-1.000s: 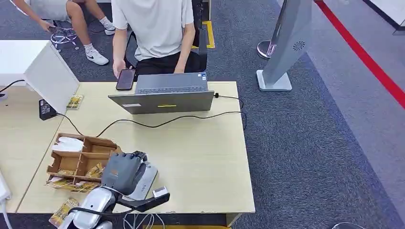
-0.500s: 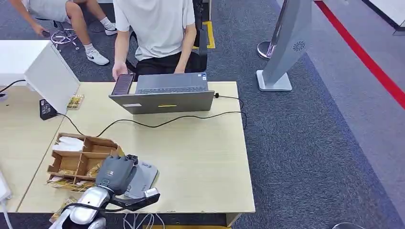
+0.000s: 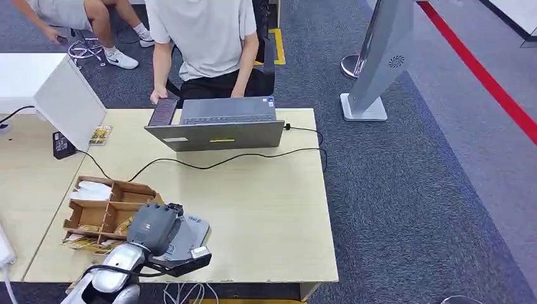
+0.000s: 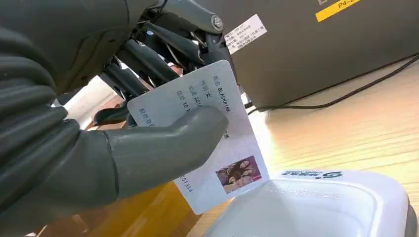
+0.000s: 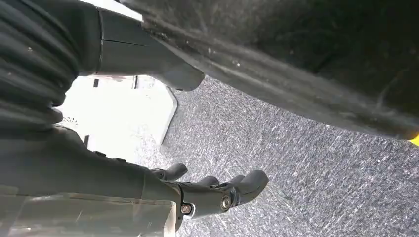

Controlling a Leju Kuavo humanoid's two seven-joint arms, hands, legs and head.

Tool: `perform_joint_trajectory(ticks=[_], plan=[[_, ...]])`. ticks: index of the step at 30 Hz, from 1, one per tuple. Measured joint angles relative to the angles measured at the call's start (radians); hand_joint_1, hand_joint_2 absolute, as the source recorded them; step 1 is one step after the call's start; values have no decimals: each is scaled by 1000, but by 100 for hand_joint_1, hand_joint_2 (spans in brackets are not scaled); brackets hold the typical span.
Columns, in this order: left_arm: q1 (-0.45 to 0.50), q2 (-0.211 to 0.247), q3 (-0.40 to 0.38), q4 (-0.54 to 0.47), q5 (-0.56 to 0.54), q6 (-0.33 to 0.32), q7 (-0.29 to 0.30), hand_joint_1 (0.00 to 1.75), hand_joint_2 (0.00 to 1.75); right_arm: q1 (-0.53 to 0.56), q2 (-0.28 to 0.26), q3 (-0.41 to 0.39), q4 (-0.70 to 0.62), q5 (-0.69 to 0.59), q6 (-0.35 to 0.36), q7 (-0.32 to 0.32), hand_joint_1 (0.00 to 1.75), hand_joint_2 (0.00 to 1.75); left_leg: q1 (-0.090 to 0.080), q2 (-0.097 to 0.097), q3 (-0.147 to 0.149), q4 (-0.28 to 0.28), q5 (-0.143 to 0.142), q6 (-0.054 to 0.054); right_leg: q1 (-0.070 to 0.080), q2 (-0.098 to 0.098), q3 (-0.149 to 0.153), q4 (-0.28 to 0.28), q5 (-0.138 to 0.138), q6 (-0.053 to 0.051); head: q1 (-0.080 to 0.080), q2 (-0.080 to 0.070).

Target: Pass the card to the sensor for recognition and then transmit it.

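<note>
My left hand (image 3: 152,228) hovers near the table's front edge, partly covering the grey-white card sensor (image 3: 191,235). In the left wrist view the hand (image 4: 94,94) pinches a white ID card (image 4: 217,138) between its thumb (image 4: 163,143) and its dark fingers. The card has printed text and a small photo. It is tilted, and its lower corner hangs just above the sensor's white recessed top (image 4: 321,202); I cannot tell if they touch. My right hand (image 5: 207,190) hangs over grey carpet, its fingers loosely bent with nothing in them.
A cardboard organizer (image 3: 104,212) with packets stands just left of the sensor. A grey laptop (image 3: 218,123) sits at the far edge, its black cable (image 3: 209,164) crossing the table. A person sits behind it, holding a phone (image 3: 163,111). A white box (image 3: 57,88) stands far left.
My left hand has moved down and to the left, still over the sensor. The person has tipped the phone up beside the laptop.
</note>
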Motion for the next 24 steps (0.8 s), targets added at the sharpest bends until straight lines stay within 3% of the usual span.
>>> perform_joint_trajectory(ticks=[5,8,10,13,15,17,20,24], plan=[[-3,0,0,3,0,7,0,175,175,0,0,0,0,0,0,0,0,175,0,0,0,0,0,0,0,0,0,0,0,0,0,0],[-1,-8,1,1,-23,76,5,175,175,0,0,0,0,0,0,-3,0,175,0,0,0,0,0,0,0,0,-1,0,0,0,0,0],[4,-21,14,-30,-55,195,6,175,175,0,0,0,0,2,-1,-3,0,175,0,0,-1,0,1,0,0,0,-1,0,0,0,0,0],[6,-45,61,-134,-161,519,-33,175,175,-2,0,10,-1,38,3,-2,0,175,0,0,-1,0,1,0,0,0,-1,0,0,0,0,0],[3,-58,105,-202,-208,634,-61,175,175,-4,0,23,-1,61,11,-4,0,175,0,0,-1,0,1,0,0,0,-1,0,0,0,0,0],[-16,-63,156,-248,-217,676,-89,175,175,-4,0,36,-2,78,18,-16,0,175,0,0,-1,0,1,0,0,0,-1,0,0,0,0,0],[-67,-77,243,-290,-216,682,-158,175,175,-4,-6,53,-2,92,32,-40,0,175,1,0,-1,0,1,0,0,-1,-1,0,0,0,0,0],[-152,-109,317,-289,-212,682,-181,175,175,-5,-9,65,-2,95,39,-40,0,175,1,0,-1,0,2,-1,1,-1,-1,0,2,-1,0,0]])
